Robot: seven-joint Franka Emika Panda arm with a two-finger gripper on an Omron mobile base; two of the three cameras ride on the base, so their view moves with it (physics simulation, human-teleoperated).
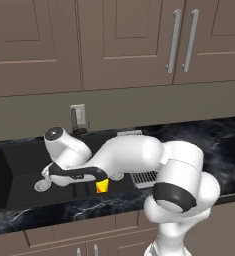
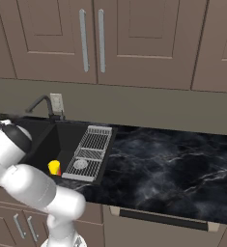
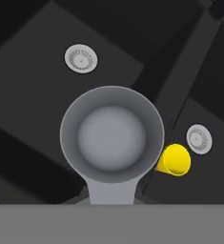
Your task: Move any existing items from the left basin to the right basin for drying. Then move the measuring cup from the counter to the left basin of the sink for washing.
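The grey measuring cup fills the middle of the hand view, its handle running down toward my fingers. It hangs above the left basin, whose silver drain lies beyond it. My gripper is shut on the cup's handle, low over the left basin. The yellow cup with the orange-red end lies on its side in the right basin, close to that basin's drain. The base views also show the yellow cup.
A white wire rack lies along the right basin's edge next to the black marble counter. The dark faucet stands behind the sink by a wall outlet. A ridge divides the basins.
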